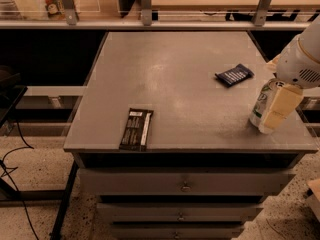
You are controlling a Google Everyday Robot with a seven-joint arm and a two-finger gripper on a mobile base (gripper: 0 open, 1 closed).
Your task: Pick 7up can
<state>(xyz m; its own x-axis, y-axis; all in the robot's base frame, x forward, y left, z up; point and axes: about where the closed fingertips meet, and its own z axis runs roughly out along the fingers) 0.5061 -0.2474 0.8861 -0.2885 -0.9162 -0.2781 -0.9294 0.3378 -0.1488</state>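
The 7up can (pixel 258 105), white with green markings, stands upright on the grey table (pixel 170 84) near its right front corner. My gripper (pixel 269 115) comes in from the right edge of the view, at the can, and its cream-coloured part covers the can's right side. The can rests on the table top. The white arm housing (pixel 300 59) sits just above and to the right of the can.
A dark blue snack packet (pixel 234 74) lies behind and left of the can. A black snack bar (pixel 136 129) lies near the table's front left edge. Drawers (pixel 185 184) are below the table top. A railing and shelf (pixel 145 9) run behind it.
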